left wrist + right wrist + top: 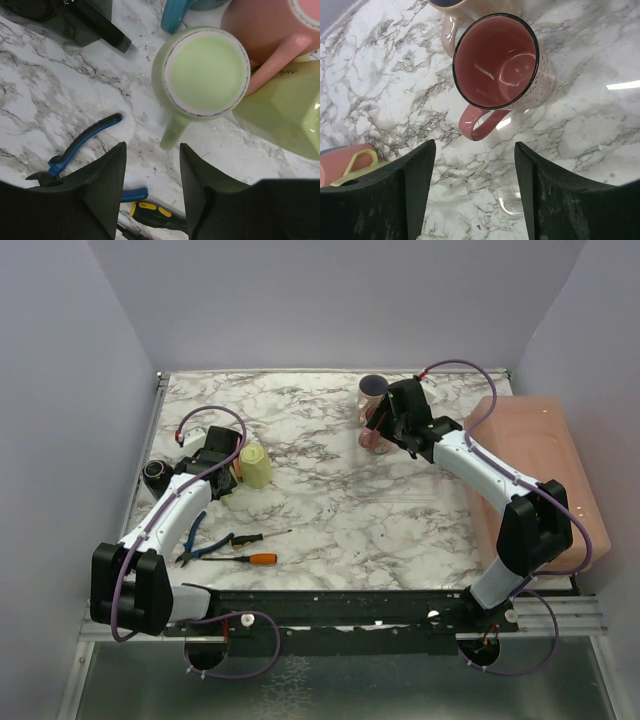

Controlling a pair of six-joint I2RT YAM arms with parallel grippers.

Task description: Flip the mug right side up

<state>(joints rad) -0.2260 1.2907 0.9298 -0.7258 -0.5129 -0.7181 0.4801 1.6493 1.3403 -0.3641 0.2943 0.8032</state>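
Note:
A pale green mug [205, 70] stands upside down on the marble table, base up, its handle [174, 134] pointing at my left gripper [152, 165]. That gripper is open and empty, just short of the handle. In the top view a pale green mug [255, 466] sits right beside the left gripper [232, 475]. A pink mug [495, 60] stands upright, mouth up, its handle toward my right gripper [475, 175], which is open and empty above the table. The top view shows this pink mug [375, 432] by the right gripper [388, 420].
A pink mug [265, 25], a yellow-green faceted mug [285, 112] and a blue handle [172, 15] crowd the upside-down mug. Blue pliers [200, 540] and two screwdrivers [255, 559] lie near the front. A dark-rimmed mug [372, 388] stands behind the pink one. A pink bin [540, 460] is at the right.

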